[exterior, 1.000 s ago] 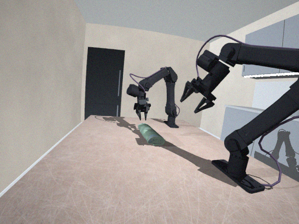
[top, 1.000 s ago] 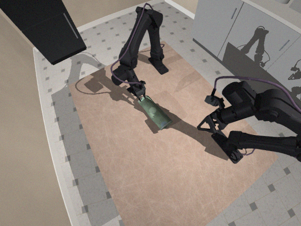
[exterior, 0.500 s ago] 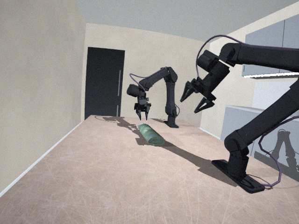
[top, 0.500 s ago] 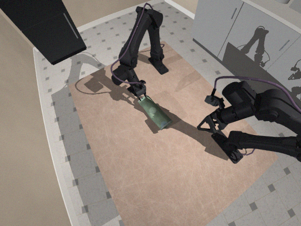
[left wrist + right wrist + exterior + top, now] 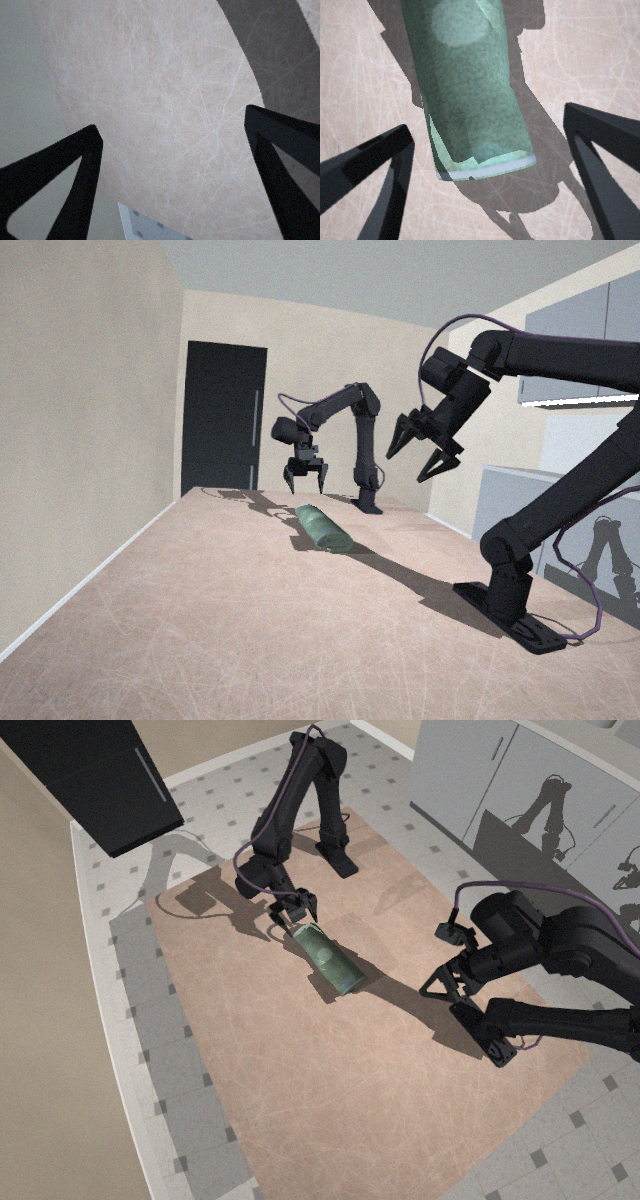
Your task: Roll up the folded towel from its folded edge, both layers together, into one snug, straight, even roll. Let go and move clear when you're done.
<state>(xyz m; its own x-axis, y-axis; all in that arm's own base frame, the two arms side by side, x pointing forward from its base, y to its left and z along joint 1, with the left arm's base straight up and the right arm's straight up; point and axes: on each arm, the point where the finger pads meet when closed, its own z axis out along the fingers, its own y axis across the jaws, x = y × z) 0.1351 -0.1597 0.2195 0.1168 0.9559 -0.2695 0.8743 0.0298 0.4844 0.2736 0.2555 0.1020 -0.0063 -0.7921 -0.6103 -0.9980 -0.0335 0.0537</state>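
Top view shows the green towel (image 5: 336, 962) (image 5: 323, 529) (image 5: 465, 90) rolled up on the table (image 5: 336, 1081) (image 5: 258, 627) (image 5: 150, 75) (image 5: 355, 70). Both grippers are wide open with nothing in them. The right gripper (image 5: 303, 928) (image 5: 307, 493) (image 5: 484, 124) hangs close over one end, so if it dips or swings sideways, a finger could bump the roll and make it crooked. The left gripper (image 5: 439, 993) (image 5: 403, 469) (image 5: 168, 124) is well away, so it seems safe. Nobody holds the roll, so a loose edge could pop open if it isn't snug. Going straight up looks best.
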